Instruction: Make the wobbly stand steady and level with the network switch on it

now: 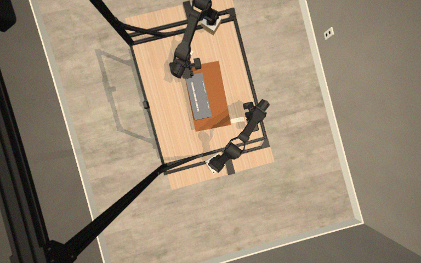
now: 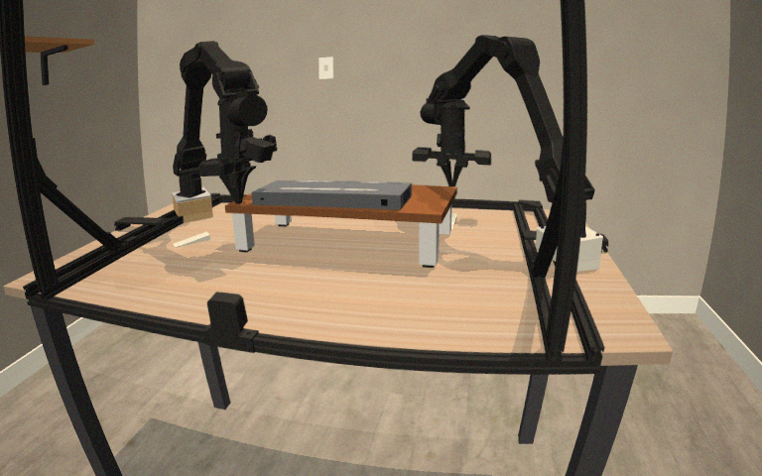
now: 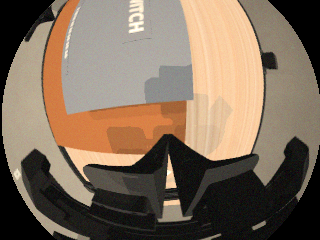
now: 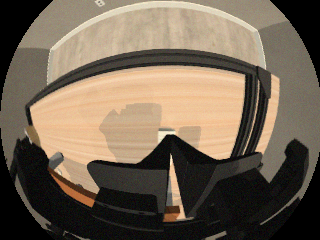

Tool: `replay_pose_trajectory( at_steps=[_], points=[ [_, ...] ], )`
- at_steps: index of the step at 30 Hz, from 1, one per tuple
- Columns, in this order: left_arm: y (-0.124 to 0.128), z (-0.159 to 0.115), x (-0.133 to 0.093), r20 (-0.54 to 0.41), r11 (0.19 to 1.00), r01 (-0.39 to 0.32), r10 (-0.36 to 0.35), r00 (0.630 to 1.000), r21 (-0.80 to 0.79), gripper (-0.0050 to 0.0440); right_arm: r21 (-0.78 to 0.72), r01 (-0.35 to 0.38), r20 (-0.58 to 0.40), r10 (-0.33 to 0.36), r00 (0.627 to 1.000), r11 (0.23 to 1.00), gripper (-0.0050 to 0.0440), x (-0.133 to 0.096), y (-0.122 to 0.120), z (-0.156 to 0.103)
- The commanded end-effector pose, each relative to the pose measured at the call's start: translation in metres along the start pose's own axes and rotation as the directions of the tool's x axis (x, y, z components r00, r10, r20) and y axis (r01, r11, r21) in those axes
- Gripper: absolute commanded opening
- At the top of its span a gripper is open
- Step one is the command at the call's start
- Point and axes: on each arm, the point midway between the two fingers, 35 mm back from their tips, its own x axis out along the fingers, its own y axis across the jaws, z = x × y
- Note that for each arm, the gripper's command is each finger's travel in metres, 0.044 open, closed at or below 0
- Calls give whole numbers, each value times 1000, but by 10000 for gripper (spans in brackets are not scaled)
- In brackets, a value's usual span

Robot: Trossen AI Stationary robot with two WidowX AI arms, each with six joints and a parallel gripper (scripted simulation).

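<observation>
The orange-topped stand point(image 2: 348, 210) rests on white legs in the middle of the table and carries the grey network switch point(image 2: 331, 194). My left gripper point(image 2: 238, 197) is shut and empty. Its tips are at the stand's corner beside the switch's end, as the left wrist view point(image 3: 168, 143) shows. My right gripper point(image 2: 451, 178) is shut and empty and points down by the opposite end of the stand. A pale wedge point(image 1: 237, 120) lies on the table beside that end, below the right gripper. A second wedge point(image 2: 190, 239) lies on the table near the left arm's side.
Black frame rails point(image 2: 393, 353) run around the table edges, with a small black clamp point(image 2: 226, 316) on the front rail. The left arm's base block point(image 2: 191, 204) and the right arm's white base point(image 2: 586, 249) stand at the table ends.
</observation>
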Motion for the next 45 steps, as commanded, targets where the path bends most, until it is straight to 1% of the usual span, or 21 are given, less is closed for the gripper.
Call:
replay_pose_trajectory(
  at_steps=[1,5,6,39,40,45],
  points=[
    [1,-2,8,-13,1000,-8,8,1000,-6,0,32,11,-5,-11,1000,999,0,3,0,0],
    [1,-2,8,-13,1000,-8,8,1000,-6,0,32,11,-5,-11,1000,999,0,3,0,0],
    [1,-2,8,-13,1000,-8,8,1000,-6,0,32,11,-5,-11,1000,999,0,60,-1,0],
    [1,-2,8,-13,1000,-8,8,1000,-6,0,32,11,-5,-11,1000,999,0,60,-1,0],
    [1,-2,8,-13,1000,-8,8,1000,-6,0,32,11,-5,-11,1000,999,0,60,0,-12],
    [1,-2,8,-13,1000,-8,8,1000,-6,0,32,11,-5,-11,1000,999,0,60,0,-12]
  ],
)
